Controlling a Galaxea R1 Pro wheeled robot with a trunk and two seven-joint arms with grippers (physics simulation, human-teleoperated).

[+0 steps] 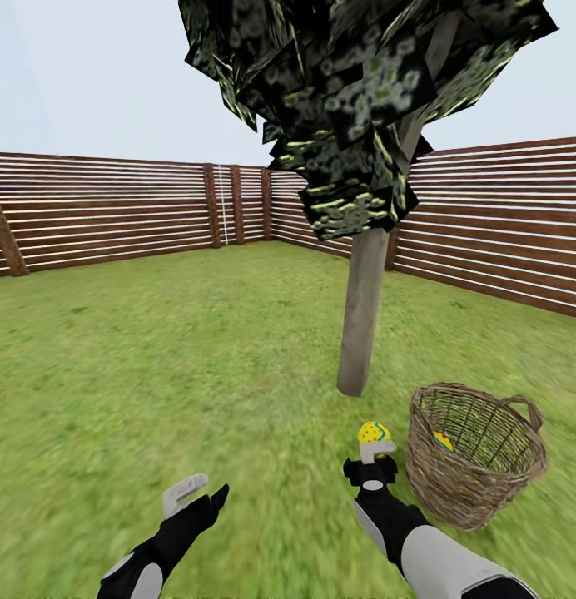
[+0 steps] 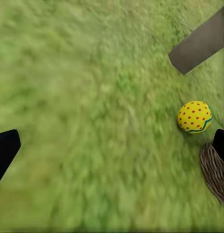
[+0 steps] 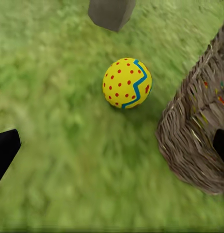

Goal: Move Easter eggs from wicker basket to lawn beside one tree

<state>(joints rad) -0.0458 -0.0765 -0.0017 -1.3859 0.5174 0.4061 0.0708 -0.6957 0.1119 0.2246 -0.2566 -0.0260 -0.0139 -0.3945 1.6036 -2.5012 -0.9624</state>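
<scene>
My right gripper [image 1: 377, 450] hangs with jaws apart over the yellow, red-dotted Easter egg [image 1: 374, 433], low in frame between grey-tan tree trunk [image 1: 361, 316] and brown wicker basket [image 1: 474, 453]. A careless nudge might roll it away.

Woven wicker basket [image 1: 475, 466], rough; egg [image 3: 127, 83] smooth, prob. matt.

- The garden is seen from the head camera, high up, facing forward and down over the lawn [image 1: 155, 349] toward the fence [image 1: 113, 208], with the tree [image 1: 363, 308] and wicker basket [image 1: 475, 453] near.
- The grass is viewed from close above by the left wrist camera, facing down.
- The same is done by the right wrist camera, nearer the basket.
- One Easter egg [image 3: 127, 83], the trunk base and the basket are shared by all three views.
</scene>
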